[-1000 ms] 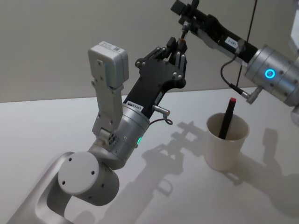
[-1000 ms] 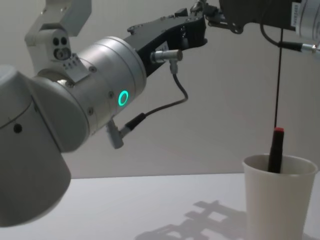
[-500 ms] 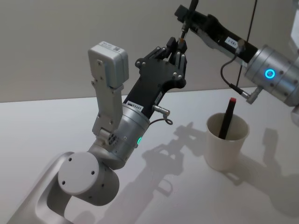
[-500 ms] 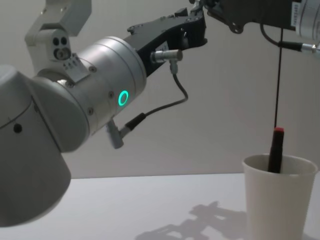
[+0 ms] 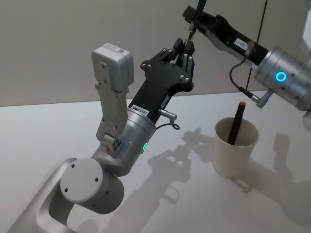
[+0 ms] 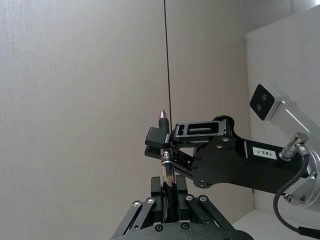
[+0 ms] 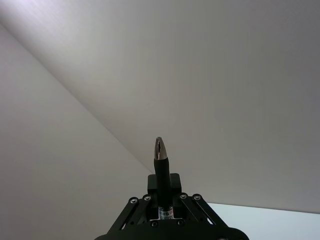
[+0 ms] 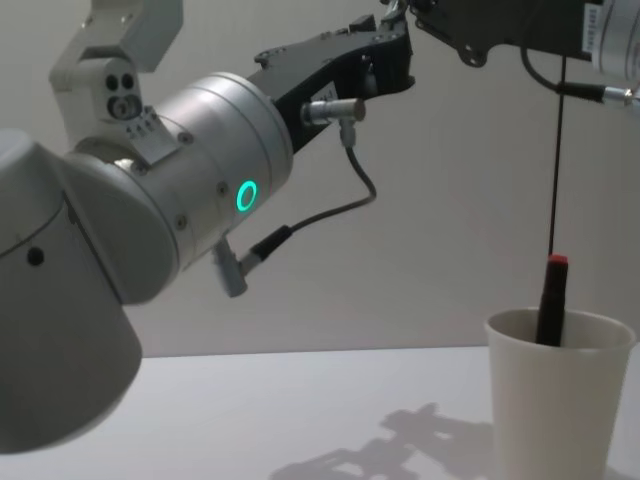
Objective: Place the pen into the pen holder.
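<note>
Pen (image 6: 166, 170) gripped between both end effectors, aloft.

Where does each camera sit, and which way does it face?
Head view: up high, looking down at the table; both arms show, left pincer and right pincer meeting, paper cup nearby.
Chest view: lower, looking across the table; left arm large, cup right.
Left wrist view: on the left arm, looking along its pincer at the pen and the right pincer.
Right wrist view: on the right arm, looking along its pincer and the pen toward the wall.
Shared: both wrist views show one pen, held by both pincers.
</note>
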Tool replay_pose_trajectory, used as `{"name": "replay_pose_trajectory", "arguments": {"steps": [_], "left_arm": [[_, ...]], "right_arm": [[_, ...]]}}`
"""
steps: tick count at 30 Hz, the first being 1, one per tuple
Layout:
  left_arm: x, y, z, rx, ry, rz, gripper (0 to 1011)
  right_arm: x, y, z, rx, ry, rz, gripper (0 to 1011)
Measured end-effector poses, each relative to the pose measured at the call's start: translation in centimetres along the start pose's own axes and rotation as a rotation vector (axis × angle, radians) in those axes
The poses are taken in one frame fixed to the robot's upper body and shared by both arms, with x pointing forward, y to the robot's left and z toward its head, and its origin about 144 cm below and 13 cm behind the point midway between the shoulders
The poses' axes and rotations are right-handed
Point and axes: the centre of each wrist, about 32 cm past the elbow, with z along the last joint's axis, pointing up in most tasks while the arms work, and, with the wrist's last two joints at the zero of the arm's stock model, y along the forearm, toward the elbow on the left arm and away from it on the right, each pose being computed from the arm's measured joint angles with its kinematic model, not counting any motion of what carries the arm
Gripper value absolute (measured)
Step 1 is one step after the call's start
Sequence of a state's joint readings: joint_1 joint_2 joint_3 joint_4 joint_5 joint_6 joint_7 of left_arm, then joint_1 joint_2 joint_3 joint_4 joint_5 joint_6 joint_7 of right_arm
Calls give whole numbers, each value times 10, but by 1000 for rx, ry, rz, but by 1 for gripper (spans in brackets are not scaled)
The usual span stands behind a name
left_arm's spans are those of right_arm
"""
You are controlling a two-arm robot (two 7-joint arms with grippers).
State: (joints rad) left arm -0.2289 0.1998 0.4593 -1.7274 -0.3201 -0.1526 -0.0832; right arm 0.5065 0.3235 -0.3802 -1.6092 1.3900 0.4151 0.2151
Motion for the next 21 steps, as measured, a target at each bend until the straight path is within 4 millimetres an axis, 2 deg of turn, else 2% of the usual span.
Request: {"name": "replay_pose_trajectory", "arguments": {"steps": [13, 17, 18, 21], "left_arm": [[0, 0, 0, 0, 0, 0, 169], [0, 0, 0, 1, 0, 1, 226], [0, 0, 0, 1, 0, 1, 289], [0, 0, 0, 1, 0, 1, 358]], "right_arm": [[0, 0, 0, 0, 0, 1, 132], [0, 0, 0, -1, 1, 3, 132], [0, 0, 0, -1, 0, 3, 132], [0, 0, 0, -1, 0, 3, 132]]}}
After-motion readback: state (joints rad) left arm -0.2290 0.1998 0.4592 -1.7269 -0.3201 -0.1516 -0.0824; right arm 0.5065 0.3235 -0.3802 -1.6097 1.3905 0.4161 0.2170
